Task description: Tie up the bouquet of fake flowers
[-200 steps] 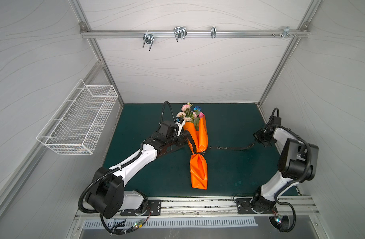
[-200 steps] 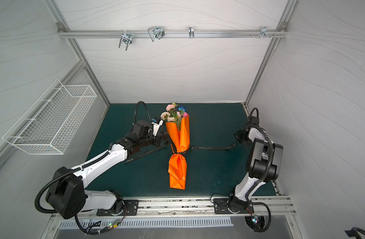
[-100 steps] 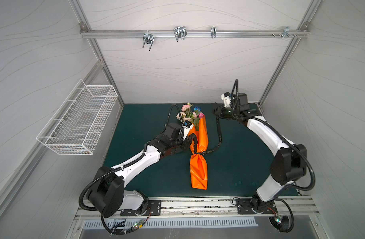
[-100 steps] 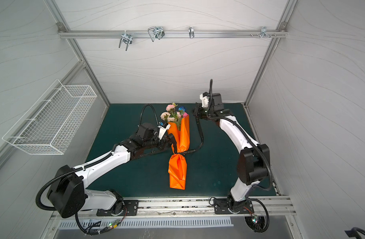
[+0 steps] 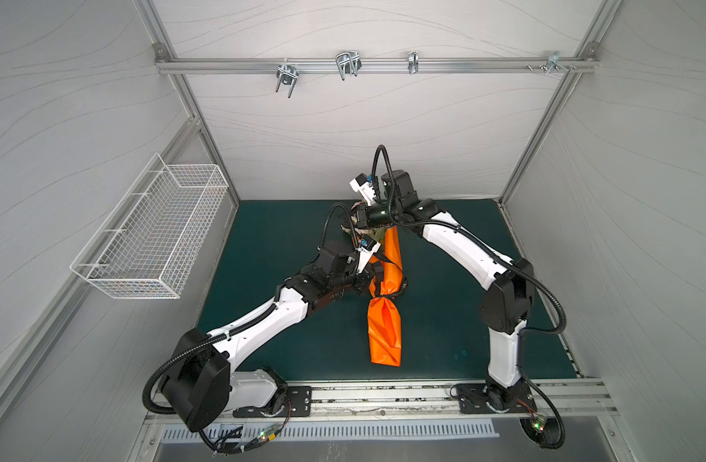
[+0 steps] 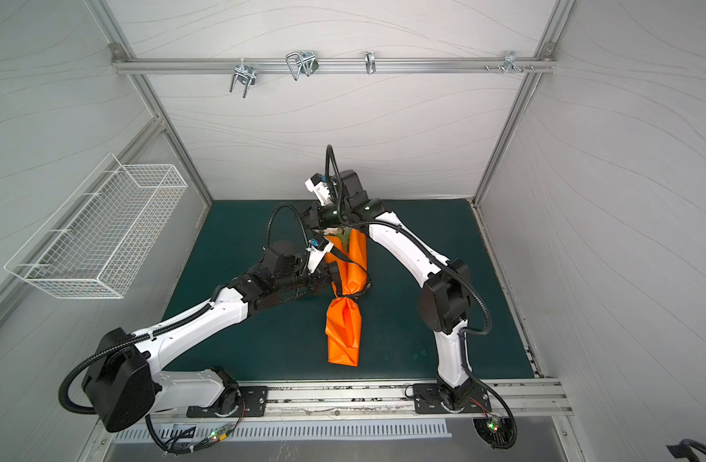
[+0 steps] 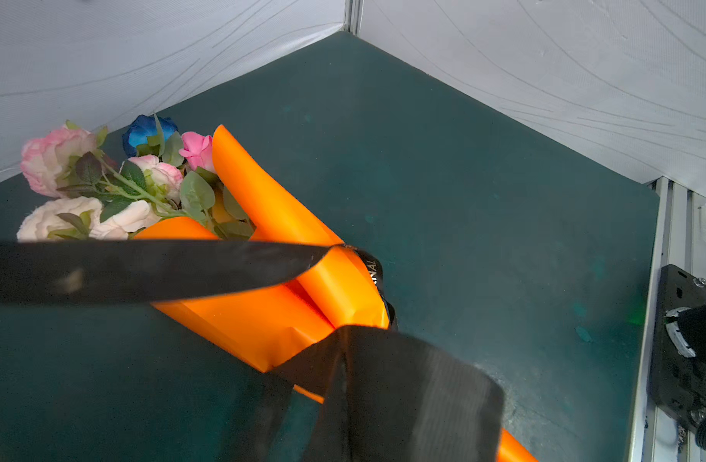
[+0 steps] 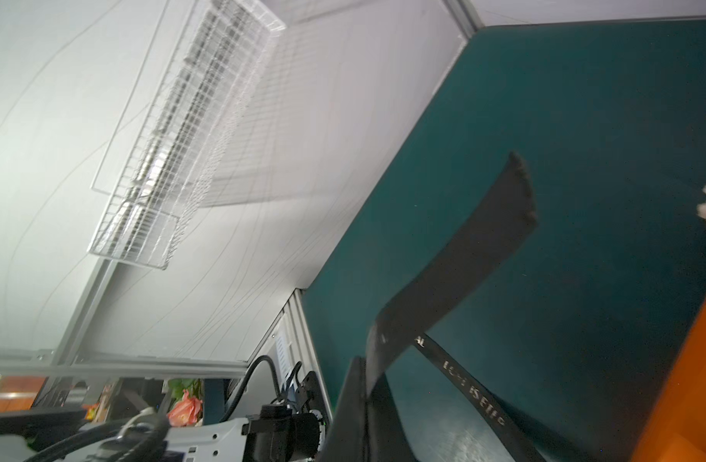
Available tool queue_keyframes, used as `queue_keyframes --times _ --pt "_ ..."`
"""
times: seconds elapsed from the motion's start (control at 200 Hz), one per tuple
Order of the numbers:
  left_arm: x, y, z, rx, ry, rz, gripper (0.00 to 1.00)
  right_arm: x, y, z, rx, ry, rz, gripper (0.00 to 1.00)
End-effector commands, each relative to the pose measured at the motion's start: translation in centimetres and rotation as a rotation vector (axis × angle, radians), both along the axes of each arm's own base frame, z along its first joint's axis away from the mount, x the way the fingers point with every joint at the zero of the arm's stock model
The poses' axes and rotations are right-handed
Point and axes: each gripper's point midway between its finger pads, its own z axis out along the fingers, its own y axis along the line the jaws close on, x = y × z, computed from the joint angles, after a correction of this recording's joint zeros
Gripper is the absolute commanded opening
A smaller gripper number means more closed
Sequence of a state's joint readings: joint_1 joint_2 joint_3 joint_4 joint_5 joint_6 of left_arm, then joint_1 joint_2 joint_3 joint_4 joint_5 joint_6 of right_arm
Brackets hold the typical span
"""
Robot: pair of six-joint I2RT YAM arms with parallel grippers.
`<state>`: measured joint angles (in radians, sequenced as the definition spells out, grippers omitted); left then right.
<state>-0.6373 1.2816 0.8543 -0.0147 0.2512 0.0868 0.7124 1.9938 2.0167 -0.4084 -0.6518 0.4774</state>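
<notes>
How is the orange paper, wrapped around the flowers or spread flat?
Wrapped. The orange paper forms a narrow tube cinched midway by the black ribbon, with the flowers poking from one end.

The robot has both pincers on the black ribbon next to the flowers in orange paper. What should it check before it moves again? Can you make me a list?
1. The left pincer is shut on the black ribbon: ok.
2. The right pincer is shut on the ribbon near its other end: ok.
3. The ribbon goes round the narrow waist of the orange wrapping paper: ok.
4. The knot is pulled tight: not ok, a slack loop lies across the paper.
5. The bouquet of fake flowers is tucked inside the paper: ok.
6. The right pincer is clear of the blooms: cannot tell, it mostly hides them in both top views.
</notes>
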Motion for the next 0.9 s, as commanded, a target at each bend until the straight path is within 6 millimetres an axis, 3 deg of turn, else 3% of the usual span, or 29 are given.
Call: queue_keyframes --times 0.0,0.19,0.49,0.755,0.895 --pt "-0.3 -0.7 1.2 -0.028 -0.068 -0.046 0.00 -1.4 1.0 2.1 0.010 -0.034 0.053 0.00" --pt "-0.7 -0.9 0.3 -0.009 -0.071 -0.068 0.00 -2.9 3.5 2.0 0.005 -0.026 0.104 0.00" --pt "-1.4 -1.7 -0.7 0.010 -0.080 -0.100 0.00 -7.1 6.8 -2.0 -0.097 0.035 0.231 0.00" --pt "-3.8 -2.9 -1.3 0.054 -0.147 -0.218 0.00 -10.1 5.7 -2.3 -0.140 0.031 0.301 0.00" --pt "-4.4 -3.1 -2.4 0.102 -0.163 -0.256 0.00 -11.8 4.9 -2.4 -0.173 0.028 0.354 0.08"
